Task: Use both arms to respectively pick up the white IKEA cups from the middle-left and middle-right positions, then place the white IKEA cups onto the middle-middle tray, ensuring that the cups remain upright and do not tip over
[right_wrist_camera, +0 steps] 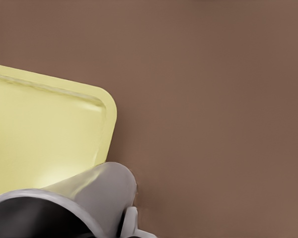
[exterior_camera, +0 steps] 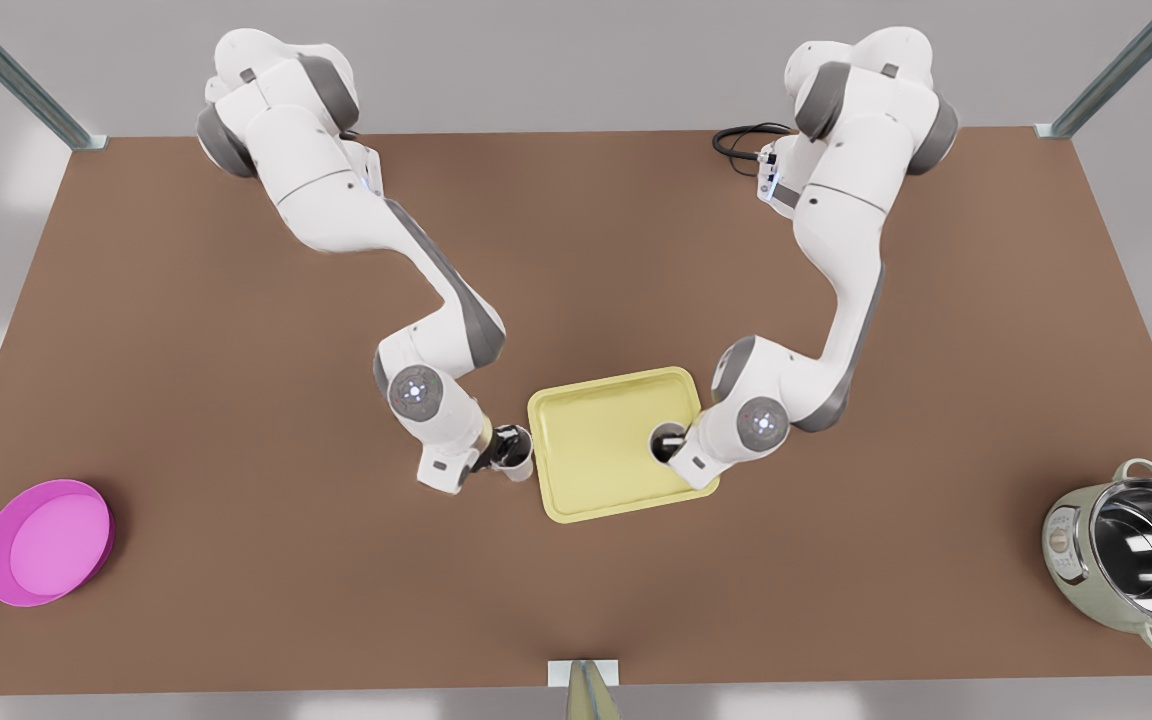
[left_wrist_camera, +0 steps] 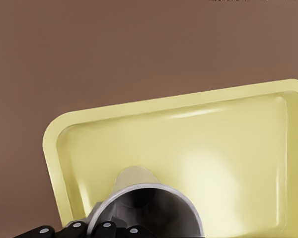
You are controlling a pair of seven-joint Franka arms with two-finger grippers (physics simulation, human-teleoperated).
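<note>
Left gripper (exterior_camera: pixel 674 447): it pinches the rim wall of the left cup (exterior_camera: pixel 664 440). In the left wrist view you see the black fingers (left_wrist_camera: pixel 74 229) pressed on the rim of this cup (left_wrist_camera: pixel 154 208).
Left cup: it is upright, with the mouth up, and inside the rim of the tray (exterior_camera: pixel 586 500), on the tray's side toward the left arm. I cannot tell if its base touches the tray floor (left_wrist_camera: pixel 213 148).
Right gripper (exterior_camera: pixel 496 452): it is closed on the wall of the right cup (exterior_camera: pixel 516 455).
Right cup: it is upright and just outside the tray, beside the edge opposite to the left cup. In the right wrist view this cup (right_wrist_camera: pixel 89 193) is next to a rounded corner of the tray (right_wrist_camera: pixel 39 129), with bare table (right_wrist_camera: pixel 213 124) under most of it.
Relation that decides the move: from the right gripper the tray lies sideways, toward the left cup, and the raised rim is between.
Judgement: you probably need to carry the right cup over that rim, and stop apart from the left cup.
Risk: if the base is too low, it can catch the rim and tip.
</note>
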